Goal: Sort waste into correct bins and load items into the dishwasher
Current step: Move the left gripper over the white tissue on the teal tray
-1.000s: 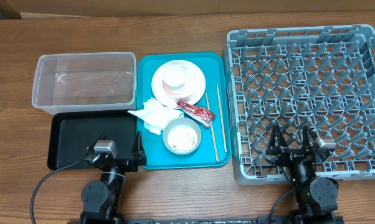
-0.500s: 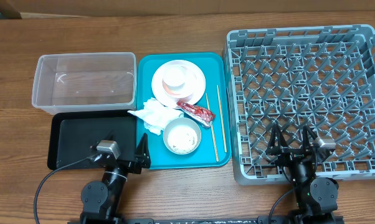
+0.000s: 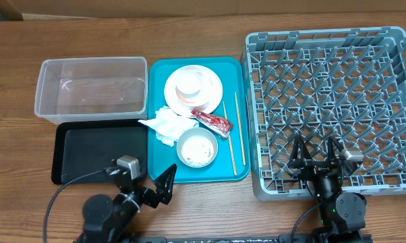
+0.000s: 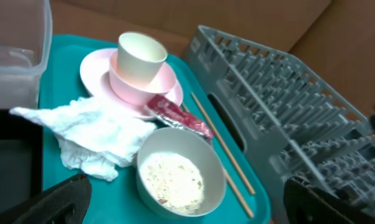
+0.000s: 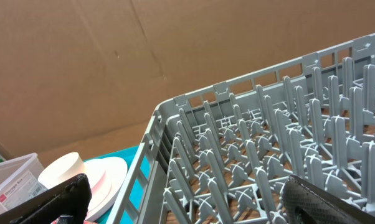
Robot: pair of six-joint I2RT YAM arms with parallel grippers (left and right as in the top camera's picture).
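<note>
Both pairs of jaws stand wide apart and grip nothing. The left gripper (image 3: pixel 164 186) has shifted in the last second. Before, it sat over the right end of the black tray (image 3: pixel 98 152), pointing away from the robot. Now it has swung right and drawn back off that tray, its fingers angled toward the front left corner of the teal tray (image 3: pixel 159 77). From above it may just overlap that tray's front edge, though I cannot be sure. The clear tub (image 3: pixel 88 91) sits well off to the left of these jaws, beyond the black tray.

Ahead of the left jaws, nearest first:
- the white bowl (image 4: pixel 217 180), holding rice (image 4: pixel 172 179)
- the crumpled napkin (image 4: pixel 94 134), just left of the bowl
- the red wrapper (image 4: pixel 178 117), lying between bowl and plate and touching the plate's near rim
- the pink plate (image 4: pixel 94 70), with a pink bowl on it and the cup (image 4: pixel 141 57) upright in that bowl

Two chopsticks (image 4: pixel 222 144) lie lengthwise along the teal tray's right side, ahead and to the right of these jaws.

The right gripper (image 3: pixel 314 154) has not moved. It hovers over the near edge of the dish rack (image 3: pixel 251 101), whose pegs stretch away ahead of it.

Everything rests on a brown wood-grain table (image 3: pixel 14 148). Plain brown cardboard (image 5: pixel 81 62) closes off the far side in both wrist views.
</note>
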